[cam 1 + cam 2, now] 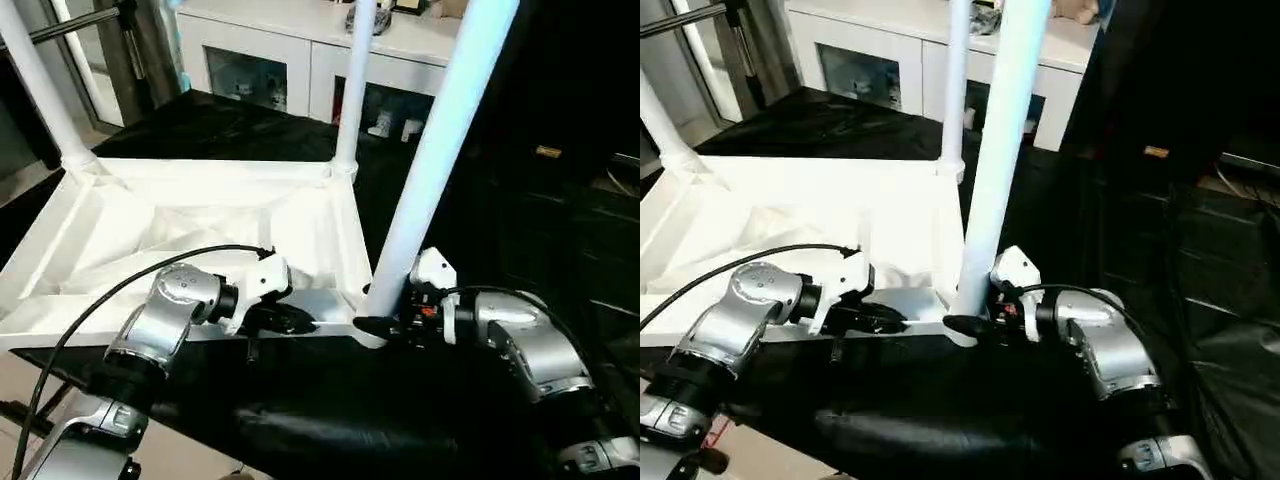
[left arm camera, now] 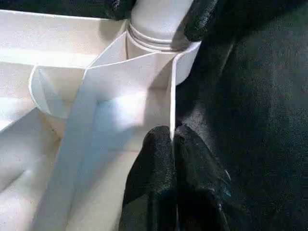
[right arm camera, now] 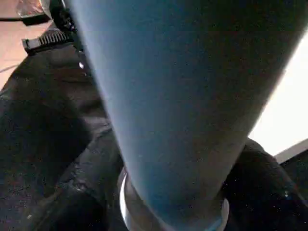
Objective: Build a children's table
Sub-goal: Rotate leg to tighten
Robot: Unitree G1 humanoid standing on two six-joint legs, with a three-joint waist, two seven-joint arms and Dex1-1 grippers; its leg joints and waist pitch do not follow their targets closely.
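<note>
The children's table lies upside down on the black cloth in front of the robot, ribbed underside up, with three legs standing in its corner sockets: the near leg at the corner closest to the robot, the far leg behind it, and another leg at the far left corner. The right gripper wraps the near leg just above its socket, black fingers either side of the tube and closed around it. The left gripper is pinched shut on the thin side wall of the top, near that same corner. The near leg leans a little, so I'd worry it is not fully seated; if the right gripper twists or pushes off-axis, the leg could jam or pop out. The left pinch looks slight, and the top might slide on the cloth.
</note>
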